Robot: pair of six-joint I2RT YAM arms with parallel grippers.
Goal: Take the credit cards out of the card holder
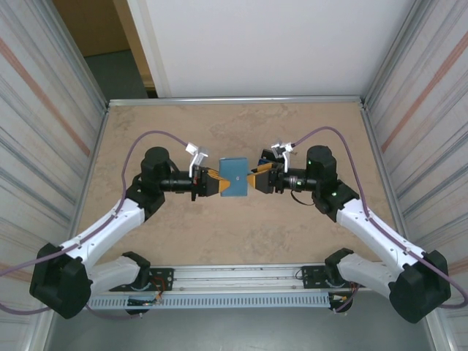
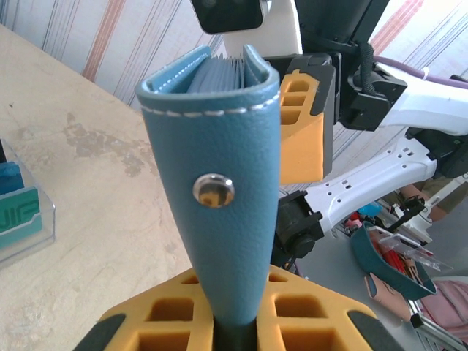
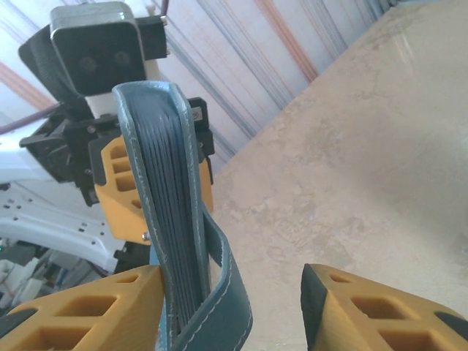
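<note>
The card holder [image 1: 234, 178] hangs in the air over the middle of the tabletop [image 1: 241, 234], between the two arms. The left claw [image 1: 217, 183] is clenched on its folded end. The right claw [image 1: 253, 180] stands released around the other, open end, one finger [image 3: 88, 307] touching the leather, the other apart. Thin stacked edges show inside the fold.

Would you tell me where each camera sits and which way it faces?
Top external: above and behind the bases, looking down on the table; both arms show, left gripper and right gripper meeting at the card holder.
Left wrist: looks along its fingers, shut on the card holder, toward the right arm.
Right wrist: looks along its parted fingers at the holder's open edge, toward the left arm.
Shared: all show the card holder.
</note>
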